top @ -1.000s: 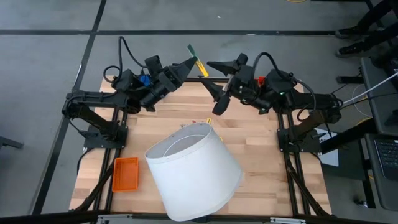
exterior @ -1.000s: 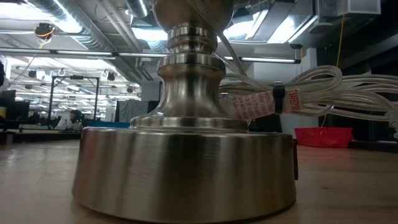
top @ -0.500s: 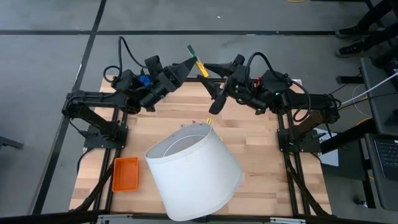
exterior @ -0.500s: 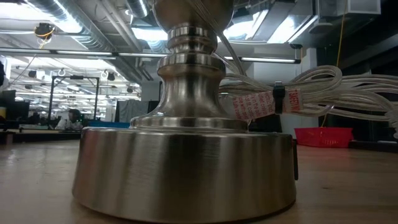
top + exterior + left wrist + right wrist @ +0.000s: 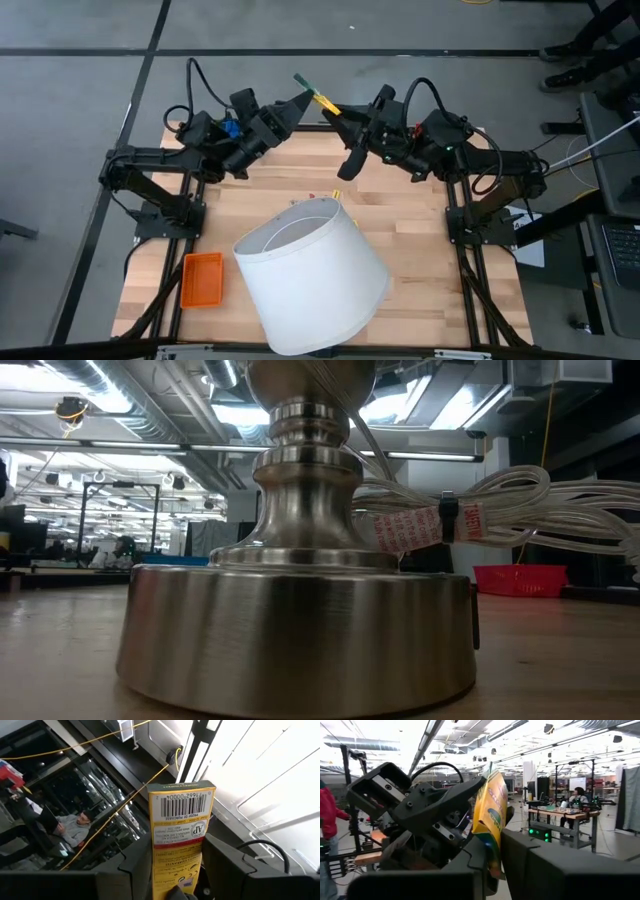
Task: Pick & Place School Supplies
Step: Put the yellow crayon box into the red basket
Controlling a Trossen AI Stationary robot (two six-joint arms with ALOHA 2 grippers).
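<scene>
Left tool (image 5: pixel 300 102): letting go of crayon box (image 5: pixel 312 93), raised above counter (image 5: pixel 420 230) edge.
Right tool (image 5: pixel 338 117): closed on same box.

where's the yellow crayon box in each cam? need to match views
High view: crayon box at the table's far edge, between the left gripper and the right gripper.
Low view: not in it; the lamp base fills the picture.
Left wrist view: centre, barcode end up.
Right wrist view: centre, edge-on.
Shared landmark: the right gripper holding the box.
</scene>
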